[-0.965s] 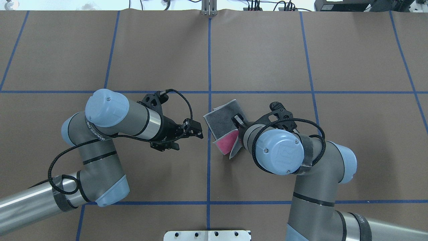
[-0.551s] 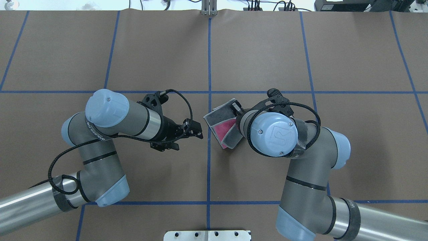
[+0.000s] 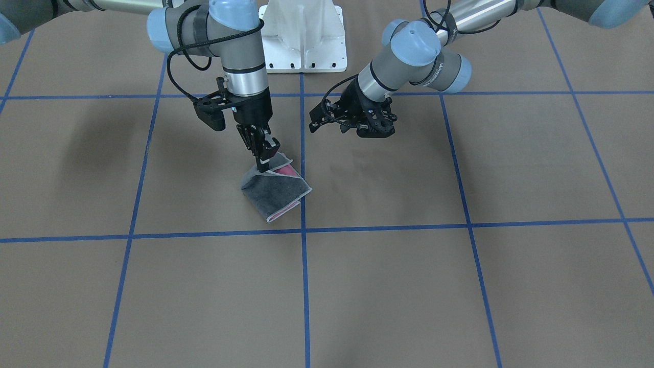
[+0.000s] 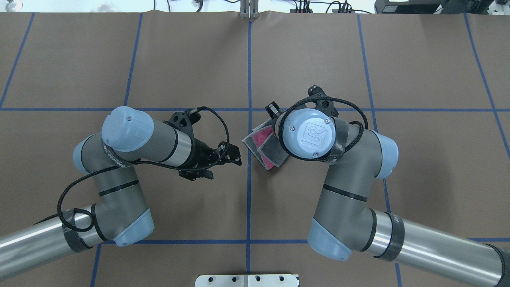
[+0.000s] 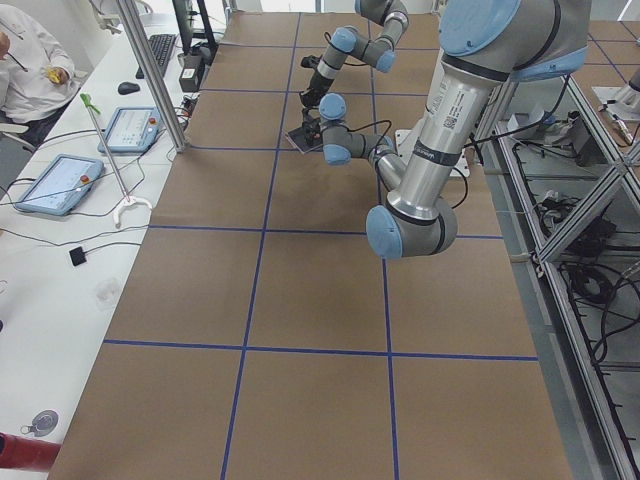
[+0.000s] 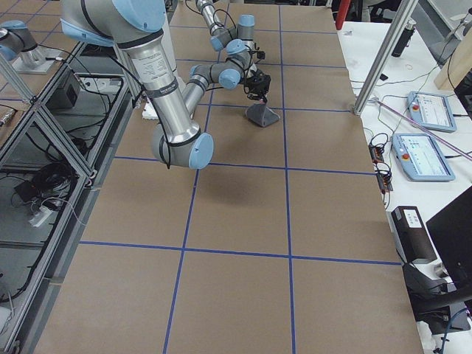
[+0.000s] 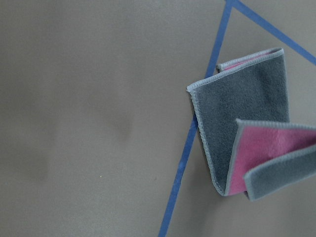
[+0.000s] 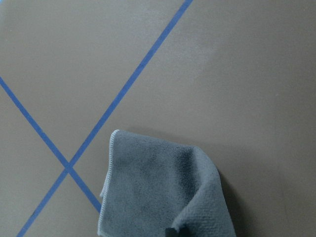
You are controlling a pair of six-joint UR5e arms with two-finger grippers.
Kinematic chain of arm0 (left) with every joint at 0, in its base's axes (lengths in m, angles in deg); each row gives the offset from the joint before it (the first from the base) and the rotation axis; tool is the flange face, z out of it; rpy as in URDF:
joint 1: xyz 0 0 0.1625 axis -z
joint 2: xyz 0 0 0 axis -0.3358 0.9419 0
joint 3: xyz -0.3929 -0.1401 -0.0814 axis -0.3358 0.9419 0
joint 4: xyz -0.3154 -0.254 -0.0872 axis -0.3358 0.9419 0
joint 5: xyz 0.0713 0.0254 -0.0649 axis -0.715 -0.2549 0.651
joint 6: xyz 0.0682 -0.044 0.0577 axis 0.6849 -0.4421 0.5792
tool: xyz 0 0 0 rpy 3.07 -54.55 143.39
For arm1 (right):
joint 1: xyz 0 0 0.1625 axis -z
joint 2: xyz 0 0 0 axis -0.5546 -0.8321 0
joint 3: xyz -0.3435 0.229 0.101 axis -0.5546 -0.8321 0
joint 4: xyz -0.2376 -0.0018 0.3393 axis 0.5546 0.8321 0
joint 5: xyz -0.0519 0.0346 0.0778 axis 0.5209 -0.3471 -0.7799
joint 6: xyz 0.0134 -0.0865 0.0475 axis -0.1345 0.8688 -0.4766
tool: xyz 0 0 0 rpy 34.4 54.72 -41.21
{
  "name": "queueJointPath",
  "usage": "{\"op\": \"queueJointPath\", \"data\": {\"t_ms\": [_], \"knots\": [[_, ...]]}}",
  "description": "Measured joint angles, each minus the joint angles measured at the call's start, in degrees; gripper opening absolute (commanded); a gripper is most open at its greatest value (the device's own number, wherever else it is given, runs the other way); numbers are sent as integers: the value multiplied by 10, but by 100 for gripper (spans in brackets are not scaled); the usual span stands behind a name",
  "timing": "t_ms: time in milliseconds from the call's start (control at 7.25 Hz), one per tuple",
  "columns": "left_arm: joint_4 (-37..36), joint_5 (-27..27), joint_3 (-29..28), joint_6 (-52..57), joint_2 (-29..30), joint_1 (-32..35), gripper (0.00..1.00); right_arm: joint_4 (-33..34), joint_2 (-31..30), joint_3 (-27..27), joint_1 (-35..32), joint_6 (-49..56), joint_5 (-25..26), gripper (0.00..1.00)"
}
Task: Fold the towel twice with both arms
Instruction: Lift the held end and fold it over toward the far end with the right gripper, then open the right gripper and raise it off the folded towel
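— Now, where is the towel [image 3: 278, 194]?

— On the table [image 3: 460, 281], seen from overhead just at 5 o'clock of the central crossing of the blue tape lines [image 4: 250, 109]. It is folded, grey face outward, with pink showing inside. One corner laps over the tape line.

— Does it lie flat?

— Only the lower layer. The upper flap is raised off it.

— And the right gripper [image 3: 265, 157]?

— It stands nearly upright over the towel's 12 o'clock edge in the overhead view. Its fingers are pinched on the hem of the raised flap.

— The left gripper [image 4: 236, 156]?

— At 9 o'clock of the towel, near it but not touching, clear of the table. Its jaws stand apart and hold nothing. Its wrist camera looks down on the towel and the tape line.
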Motion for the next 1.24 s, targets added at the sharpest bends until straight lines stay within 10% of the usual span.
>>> {"op": "queueJointPath", "data": {"t_ms": [689,827,965,1241], "knots": [[0,1,0,3,0,1,99,-23,60,-93,-18,27,-6,0],[1,1,0,3,-1,1,99,-40,64,-110,-20,28,-6,12],[1,1,0,3,-1,1,99,-53,68,-121,-23,29,-6,66],[0,1,0,4,-1,1,99,-62,83,-142,-36,31,-13,96]]}}
